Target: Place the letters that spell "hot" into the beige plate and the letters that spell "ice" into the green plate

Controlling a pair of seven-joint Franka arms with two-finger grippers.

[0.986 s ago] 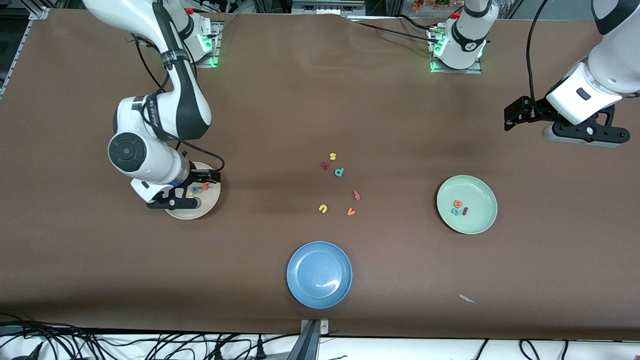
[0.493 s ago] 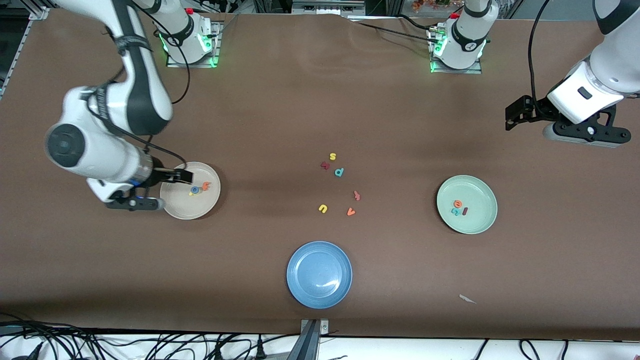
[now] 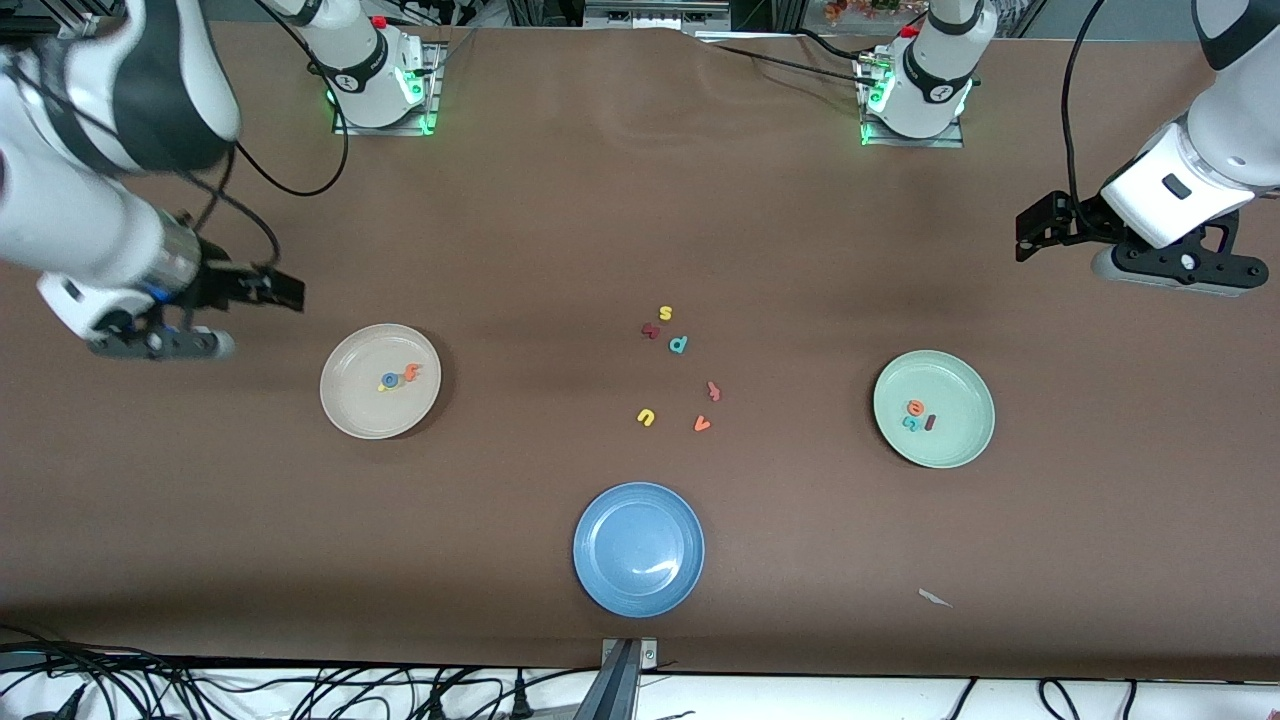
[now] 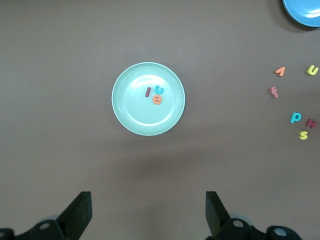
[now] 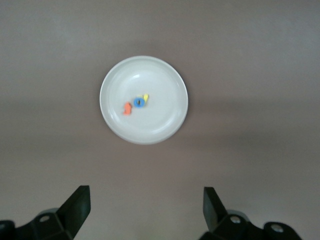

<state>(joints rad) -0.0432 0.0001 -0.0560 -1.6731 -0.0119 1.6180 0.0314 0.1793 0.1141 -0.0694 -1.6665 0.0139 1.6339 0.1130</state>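
Beige plate (image 3: 380,381) sits toward my right arm's end of the table, with the orange h (image 5: 145,97), blue o (image 3: 389,380) and yellow t (image 3: 410,373) bunched near its middle, well inside the rim. Green plate (image 3: 934,408) is toward my left arm's end; red i (image 3: 930,422), teal c (image 3: 910,423) and orange e (image 3: 915,407) are clustered in it, touching or nearly so, clear of the rim.

Bare table all round both plates. Loose letters (image 3: 678,380) lie scattered mid-table between the plates. Blue plate (image 3: 639,549) is nearer the front camera than the scatter.

My right gripper (image 3: 160,343) hangs over bare table just beside the beige plate, outside its rim, jaws wide, holding nothing. My left gripper (image 3: 1172,270) waits over the table's end past the green plate, well apart from it, jaws wide, nothing between them.
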